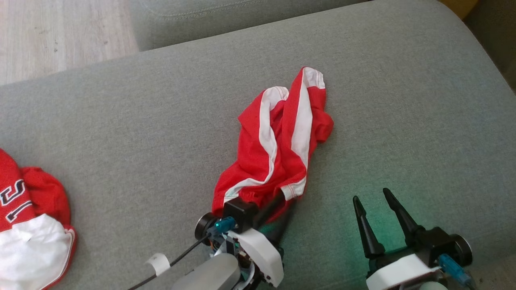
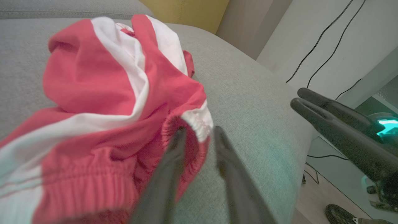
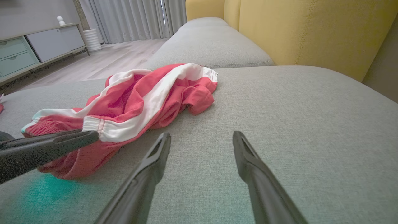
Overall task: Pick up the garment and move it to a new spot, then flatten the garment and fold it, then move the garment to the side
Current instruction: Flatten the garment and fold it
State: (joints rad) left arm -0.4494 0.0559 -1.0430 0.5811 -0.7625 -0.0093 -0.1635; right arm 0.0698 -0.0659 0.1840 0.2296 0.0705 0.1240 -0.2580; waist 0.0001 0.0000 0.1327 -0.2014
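On the grey sofa (image 1: pixel 141 121), mid-cushion: red garment (image 1: pixel 282 137) with white stripes, crumpled, lying long from near to far. Left hand (image 2: pixel 199 133) is at its near end, fingers apart and straddling the white-edged hem: one fingertip against the red fabric, the other over bare cushion just right of it. Gap between them is visible, so released, not clamped on the cloth. Right hand (image 1: pixel 371 197) sits near-right of the garment, apart from it, fingers spread wide, nothing between them, low over the cushion. Green glow on the fabric beside it. Second red and white jersey (image 1: pixel 24 225) lies at the far left edge of the sofa, well apart. Wood floor (image 1: pixel 48 36) beyond, far left.
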